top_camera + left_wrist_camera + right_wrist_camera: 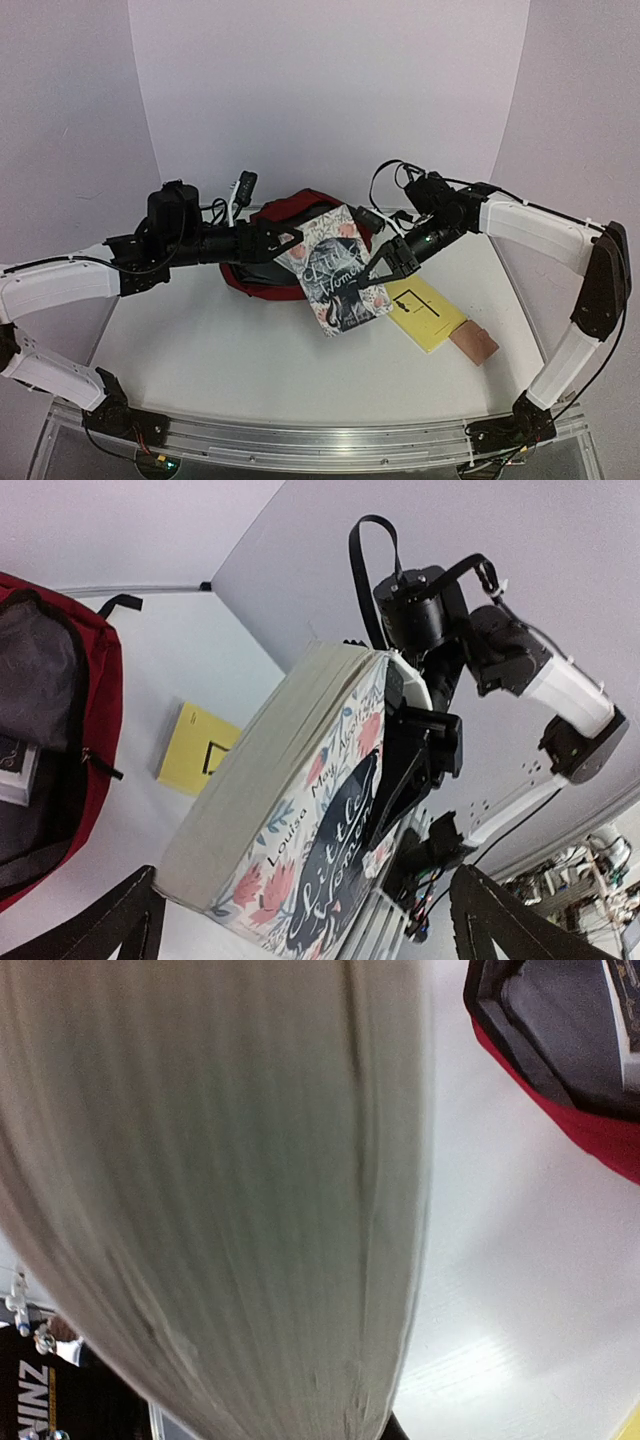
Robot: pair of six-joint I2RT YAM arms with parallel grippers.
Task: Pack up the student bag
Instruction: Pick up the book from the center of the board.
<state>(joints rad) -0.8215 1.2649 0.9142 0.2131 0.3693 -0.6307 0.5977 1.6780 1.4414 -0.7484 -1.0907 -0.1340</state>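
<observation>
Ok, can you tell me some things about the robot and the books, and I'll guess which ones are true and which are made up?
1. The right gripper holds the flowery book. True.
2. The yellow book is inside the student bag. False: it lies on the table, outside the bag.
3. The student bag is open. True: its dark lining shows.
4. The left gripper is shut tight. False: it is open wide.
</observation>
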